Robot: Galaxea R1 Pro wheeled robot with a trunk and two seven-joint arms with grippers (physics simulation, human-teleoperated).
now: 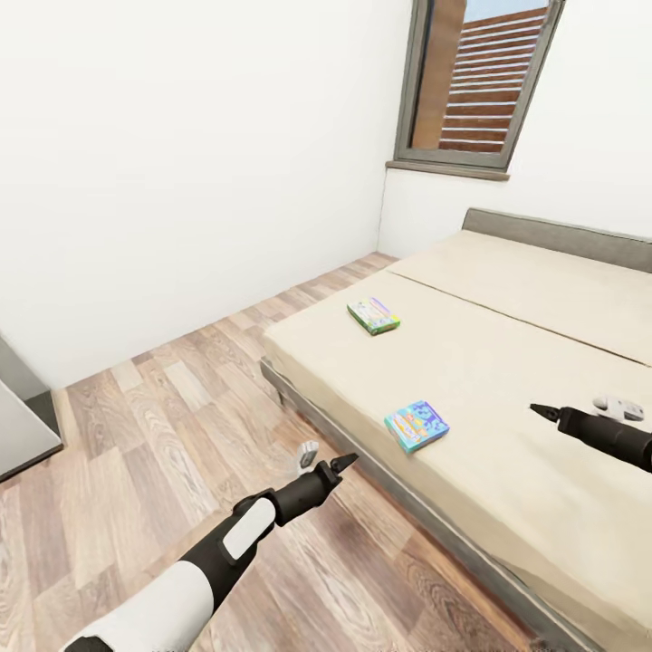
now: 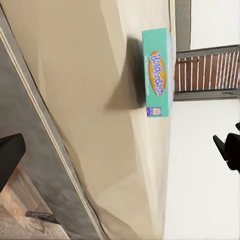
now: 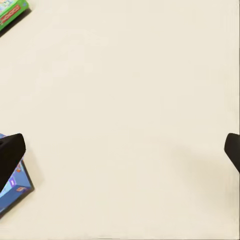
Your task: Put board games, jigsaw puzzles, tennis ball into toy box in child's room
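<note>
While both arms hang short of the toys, nothing is held.
Head view: teal board game lies near the bed long front edge; green board game sits nearer the foot corner. Left gripper hovers over floor beside that edge, right gripper above the mattress; the teal board game lies between.
Left wrist view: teal box ahead, fingers spread wide.
Right wrist view: fingers wide, empty, teal box beside one fingertip.
</note>
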